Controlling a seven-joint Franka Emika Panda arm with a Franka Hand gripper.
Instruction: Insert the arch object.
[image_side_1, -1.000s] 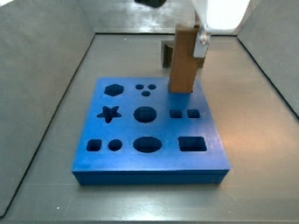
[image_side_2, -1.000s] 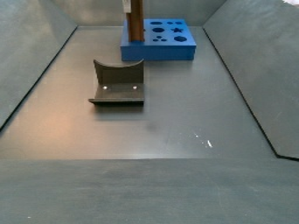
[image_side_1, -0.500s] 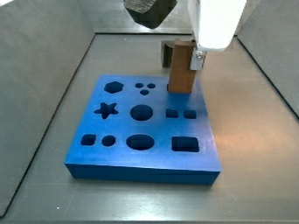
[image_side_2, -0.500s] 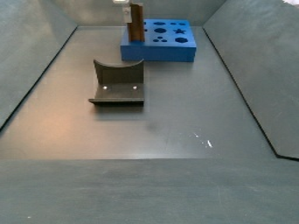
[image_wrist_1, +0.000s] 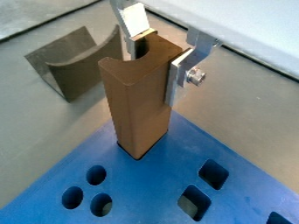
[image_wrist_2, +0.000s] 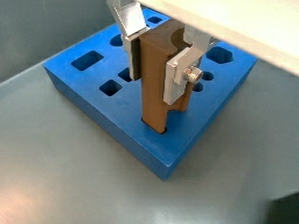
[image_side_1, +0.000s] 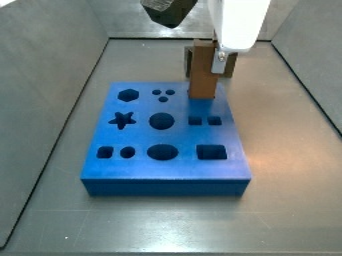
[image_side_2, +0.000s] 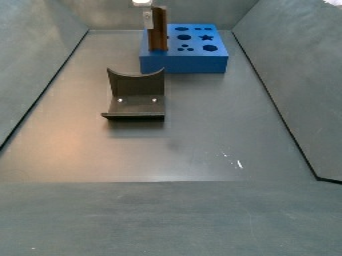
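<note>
Both wrist views show my gripper (image_wrist_1: 160, 54) clamped on the arch object (image_wrist_1: 140, 105). It stands upright, its foot in the blue board (image_wrist_2: 105, 105), near the corner.

Olive-grey notched piece (image_side_2: 135, 95) on floor, apart from blue board (image_side_2: 195, 50)

Even, diffuse overhead light; we see no hard shadows. Soft shadow under blue board (image_side_1: 167, 135) front edge in side view. Small glare specks on grey floor (image_side_2: 230, 158), broad pale sheen nearby. Gripper (image_wrist_1: 162, 51) silver fingers (image_wrist_2: 183, 74) catch bright highlights in both wrist views. Arch object (image_wrist_1: 140, 105) sharp up close; we note coarse, low-resolution side views, white arm housing overexposed.
</note>
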